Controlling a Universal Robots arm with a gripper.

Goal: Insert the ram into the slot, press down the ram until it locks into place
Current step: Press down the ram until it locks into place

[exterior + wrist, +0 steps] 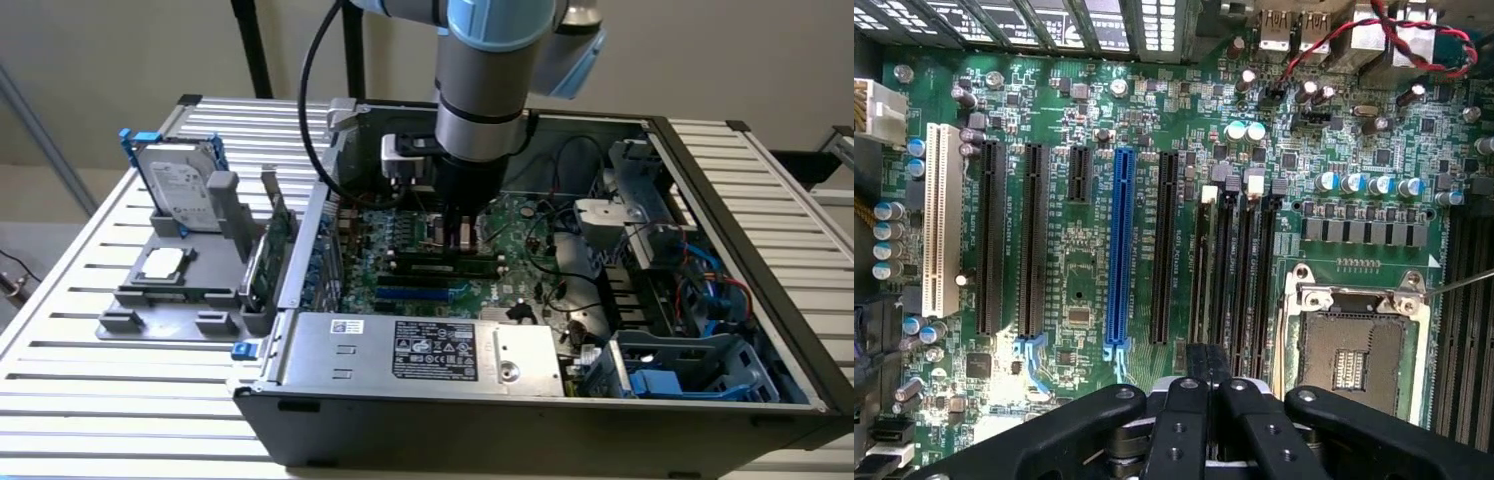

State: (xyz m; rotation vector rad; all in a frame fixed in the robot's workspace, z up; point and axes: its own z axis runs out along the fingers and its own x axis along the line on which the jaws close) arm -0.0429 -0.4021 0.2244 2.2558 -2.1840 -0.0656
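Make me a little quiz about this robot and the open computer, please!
1. True or false: the hard drive stands outside the computer case.
2. What colour is the long connector strip between the black sockets? A red, B blue, C yellow.
3. Fill in: the gripper hangs over the green ____.
Key: 1 true; 2 B; 3 motherboard.

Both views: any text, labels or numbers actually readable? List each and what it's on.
None reads.
Black label on power supply: print too small.
White barcode sticker beside it: blurred.
Hard drive label: blurred.
Motherboard silkscreen by the slots: too small.
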